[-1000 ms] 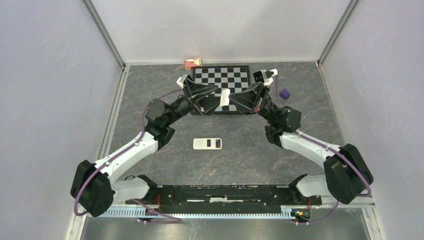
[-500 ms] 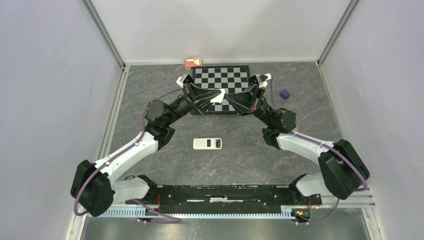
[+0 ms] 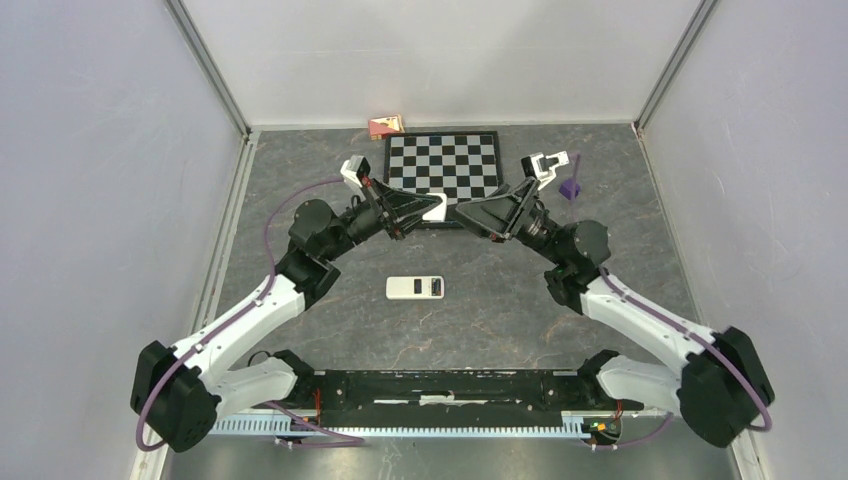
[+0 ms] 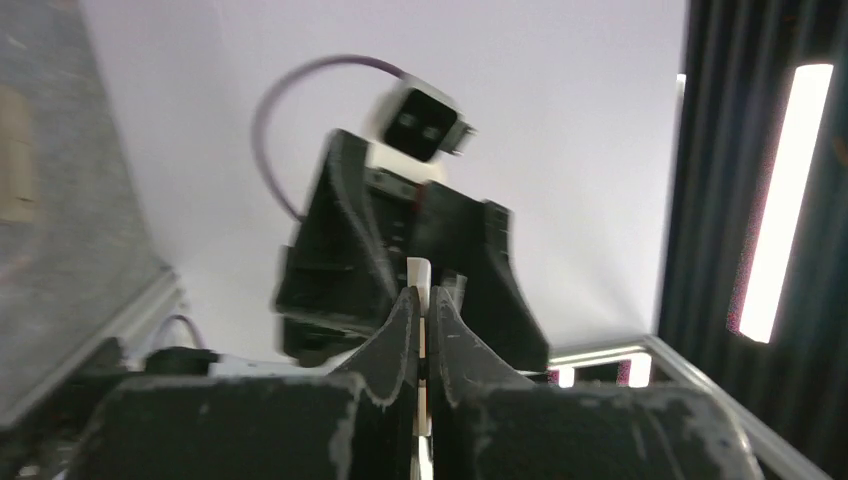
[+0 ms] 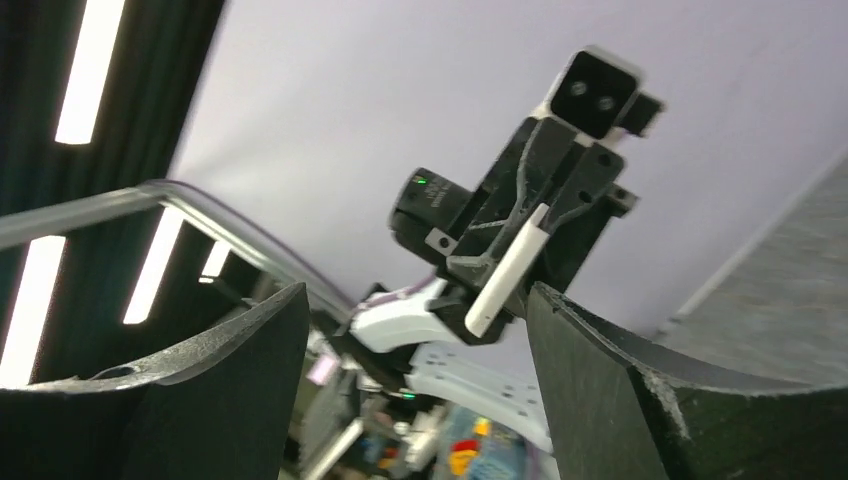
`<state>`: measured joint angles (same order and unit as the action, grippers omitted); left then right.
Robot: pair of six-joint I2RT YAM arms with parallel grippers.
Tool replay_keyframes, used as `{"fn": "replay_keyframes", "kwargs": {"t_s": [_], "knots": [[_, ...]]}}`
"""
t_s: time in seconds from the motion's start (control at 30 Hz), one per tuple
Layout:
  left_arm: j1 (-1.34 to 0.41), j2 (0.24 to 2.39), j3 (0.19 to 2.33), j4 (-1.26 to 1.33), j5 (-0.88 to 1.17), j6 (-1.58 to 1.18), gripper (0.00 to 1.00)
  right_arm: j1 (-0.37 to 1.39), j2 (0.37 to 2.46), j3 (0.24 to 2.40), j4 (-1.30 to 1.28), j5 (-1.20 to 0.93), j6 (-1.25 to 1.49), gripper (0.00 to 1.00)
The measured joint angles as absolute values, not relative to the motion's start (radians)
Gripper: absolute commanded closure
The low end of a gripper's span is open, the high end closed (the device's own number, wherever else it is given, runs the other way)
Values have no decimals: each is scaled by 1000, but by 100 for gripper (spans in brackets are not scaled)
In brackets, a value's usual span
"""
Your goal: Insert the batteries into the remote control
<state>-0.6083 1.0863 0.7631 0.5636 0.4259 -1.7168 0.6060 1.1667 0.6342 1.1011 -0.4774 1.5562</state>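
Slim white rectangular remote (image 3: 415, 288) lies flat on the grey marbled tabletop (image 3: 480, 320), near centre, dark recesses in its top face; batteries too small to tell. Beyond it and raised, left gripper (image 3: 440, 205), jaws clamped on a thin flat white plate (image 5: 508, 268). Right gripper (image 3: 465, 212) faces it, jaws apart, holding nothing. Farther: glossy black-white checkerboard (image 3: 443, 160), purple cube (image 3: 571, 188) to its right, small pinkish box (image 3: 385, 125) by far wall.

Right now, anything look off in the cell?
Nothing spilled or broken. Odd bit: the left gripper is shut on a thin white strip in mid-air above the near edge of the board, the open right gripper facing it. The remote lies alone nearer the bases; no batteries show.
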Motion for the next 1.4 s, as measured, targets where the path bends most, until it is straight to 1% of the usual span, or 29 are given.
{"fn": "replay_keyframes", "kwargs": {"t_s": [0.03,0.1,0.23,0.37,0.47,0.57,0.7,0.77,0.8,0.83,0.87,0.9,0.93,0.97,1.0,1.03,1.13,1.2,1.27,1.4], "knots": [[-608,1075,763,526,415,-1671,98,606,1137,641,1032,-478,1495,18],[-608,1049,764,446,387,-1572,98,607,1097,685,867,-477,1369,23],[-606,1024,769,355,355,-1450,98,628,1095,784,585,-454,1191,33],[-606,1025,770,303,339,-1389,98,656,1114,823,409,-433,1105,47],[-606,1025,770,289,335,-1371,98,666,1134,820,366,-435,1095,59],[-606,1025,769,286,327,-1369,98,667,1141,799,389,-441,1112,72],[-606,1025,757,291,321,-1369,98,667,1141,760,464,-447,1163,83],[-606,1025,752,301,321,-1368,98,667,1141,739,498,-447,1193,92],[-606,1024,749,305,322,-1368,96,667,1141,728,515,-448,1213,99],[-606,1024,746,309,322,-1368,93,667,1141,722,527,-448,1219,100],[-606,1024,744,309,323,-1368,88,667,1141,716,534,-447,1227,100],[-607,1023,741,311,323,-1368,76,667,1141,712,542,-448,1234,100],[-607,1020,737,312,323,-1368,61,667,1141,707,546,-448,1237,100],[-607,1016,732,313,323,-1367,51,668,1141,703,551,-448,1237,100],[-608,1012,728,310,322,-1361,38,668,1141,699,555,-450,1237,100],[-607,1007,725,306,319,-1356,29,667,1140,693,560,-451,1235,100],[-603,989,718,273,313,-1317,13,667,1138,673,559,-452,1223,100],[-598,981,715,241,313,-1282,5,667,1135,656,555,-452,1205,100],[-590,972,711,194,310,-1236,0,667,1130,635,552,-451,1193,100],[-564,940,698,43,258,-1131,0,668,1129,590,530,-451,1153,100]]}}
